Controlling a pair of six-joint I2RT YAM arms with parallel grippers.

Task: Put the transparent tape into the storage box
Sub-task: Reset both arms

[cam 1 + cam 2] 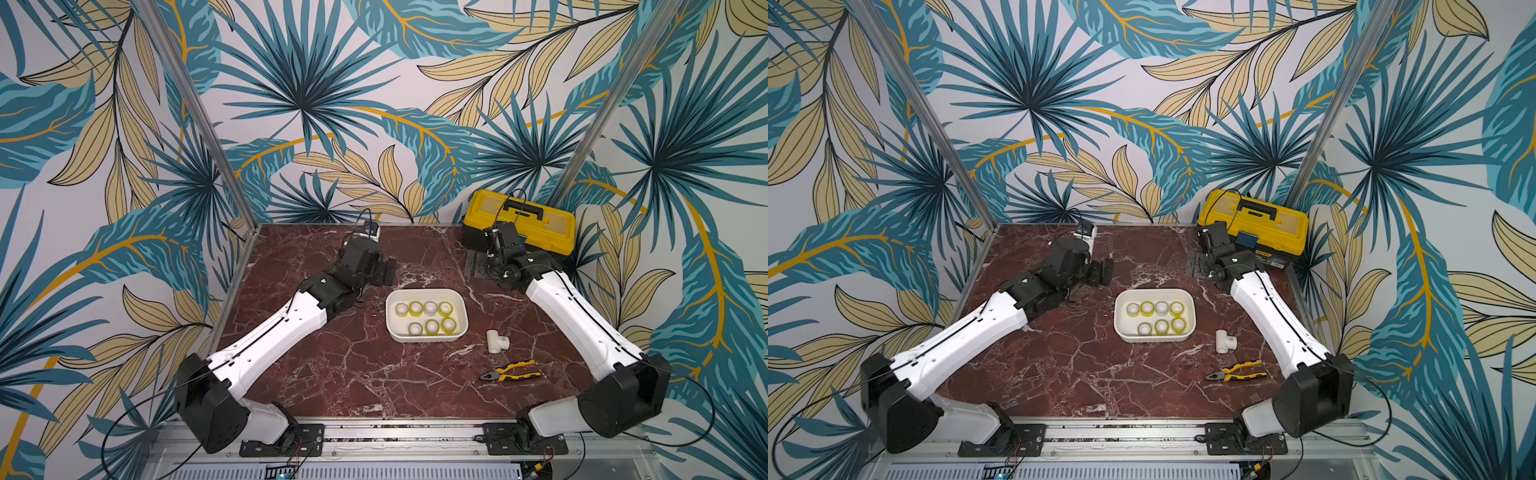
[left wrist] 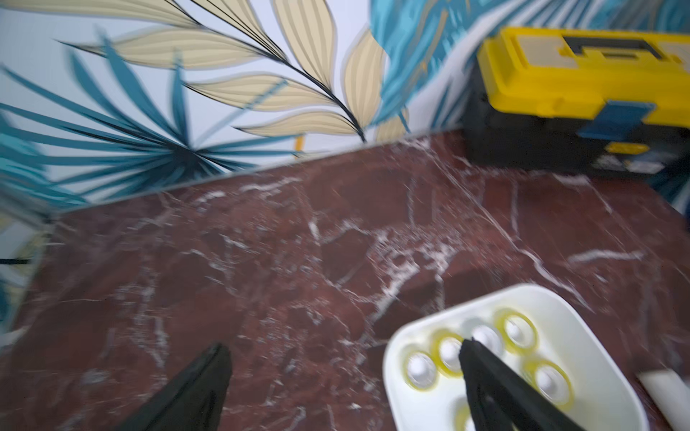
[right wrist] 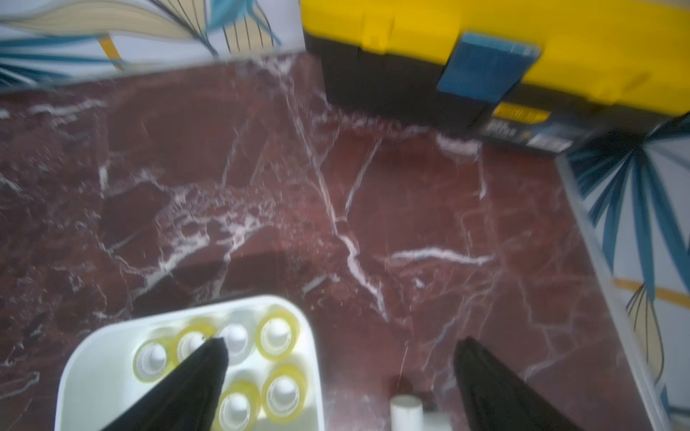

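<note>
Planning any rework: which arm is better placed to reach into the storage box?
Left, marginally: the left gripper, open, hangs just off the storage box corner; the right gripper, also open, sits by the toolbox. All seven tape rolls are already inside.

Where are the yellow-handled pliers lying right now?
In both top views the pliers lie at the near right of the table, just in front of the white pipe fitting, beside the right arm.
</note>
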